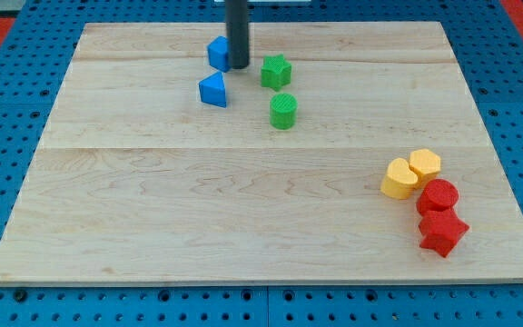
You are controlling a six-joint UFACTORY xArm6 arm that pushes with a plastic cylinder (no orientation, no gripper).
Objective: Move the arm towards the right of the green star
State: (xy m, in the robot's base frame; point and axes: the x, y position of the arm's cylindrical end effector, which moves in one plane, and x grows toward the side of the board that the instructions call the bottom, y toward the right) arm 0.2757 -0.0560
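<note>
Near the far edge of the wooden board [152, 227], a little left of its middle, two blue blocks sit close together: a blue triangular block [212, 90] nearer the front and a blue block [217, 52] of unclear shape behind it, up by the far edge. The dark rod comes down just beside that rear blue block, and my tip [238, 67] rests on the wood between it and the green star [276, 72], touching or nearly touching the blue one; I cannot tell which. There is no claw on this arm to be wide or narrow, only the plain rod, and it holds nothing.

The green star lies just right of the tip, still in the far part of the board, with a green cylinder [282, 111] just in front of it. So the tip stands on the star's left, the wrong side for the task.

To do this well, I judge the tip should not go straight across, since that would shove the star. Better to swing round behind it along the far edge, where the wood looks bare, and settle close on its right side. Going round the front risks clipping the cylinder.

Well apart, by the front right corner, two yellow blocks [410, 173], a red cylinder [438, 194] and a red star [442, 232] huddle together, out of the way.
</note>
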